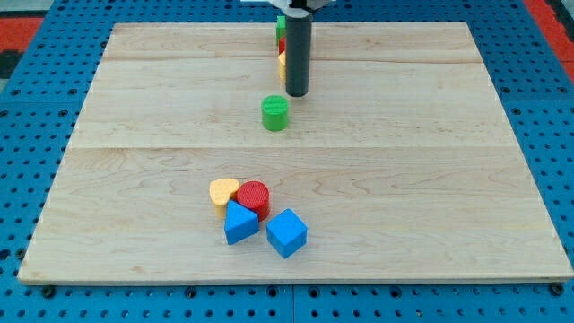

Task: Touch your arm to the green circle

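The green circle is a small green cylinder standing on the wooden board, a little above its middle. My tip is the lower end of a dark rod coming down from the view's top. It sits just above and to the right of the green circle, with a small gap between them. Behind the rod, near the board's top edge, a green block, a red block and a yellow block are partly hidden.
Lower on the board a cluster lies together: a yellow heart-like block, a red cylinder, a blue angular block and a blue cube. A blue pegboard surface surrounds the board.
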